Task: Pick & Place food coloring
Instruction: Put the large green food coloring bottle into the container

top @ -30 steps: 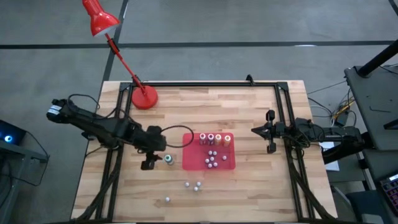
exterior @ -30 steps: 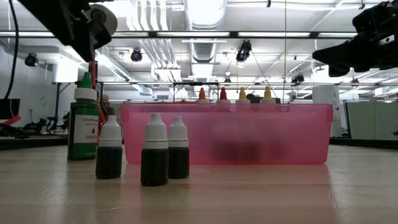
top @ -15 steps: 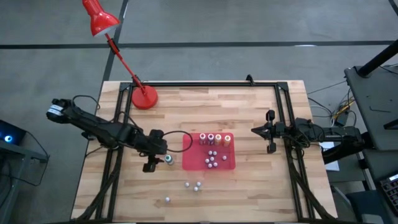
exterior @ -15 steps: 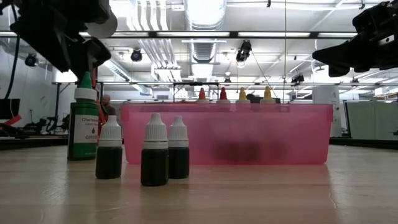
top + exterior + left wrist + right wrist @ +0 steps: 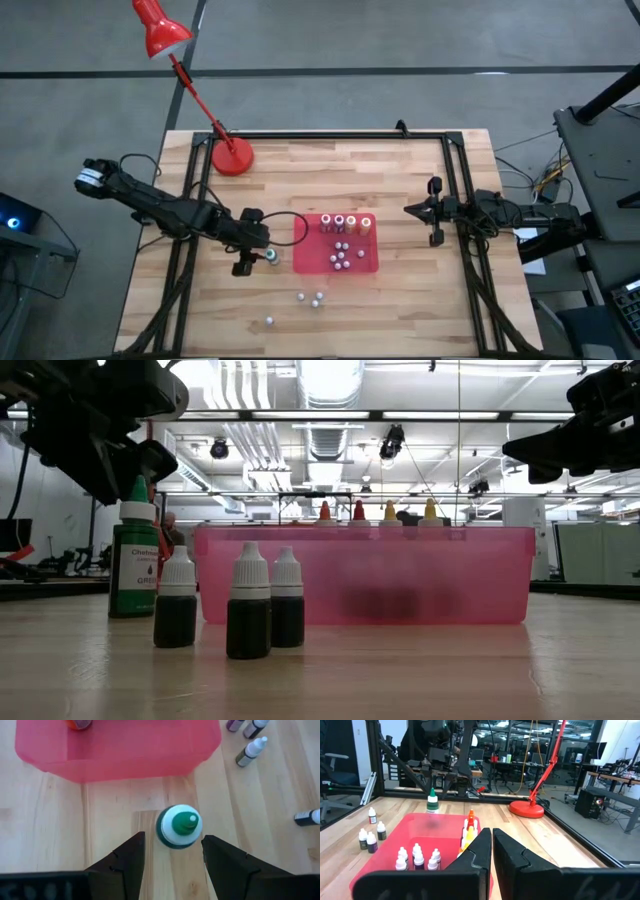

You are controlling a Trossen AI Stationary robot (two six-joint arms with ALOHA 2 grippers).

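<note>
Flanking the green bottle [image 5: 179, 826]: red bin [image 5: 120, 750], small bottles [image 5: 248, 752].

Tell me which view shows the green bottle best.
The left wrist view: the green bottle stands upright between the open left gripper fingers. Low view shows its side; high view only a speck; right wrist view, far off.

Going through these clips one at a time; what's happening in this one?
The left end effector hangs open over an upright green food coloring bottle that stands on the wooden table just outside the pink bin; the bottle is not gripped yet. Four larger bottles already stand in a row inside the bin, with small dropper bottles beside them. The right end effector waits shut at the right side.
</note>
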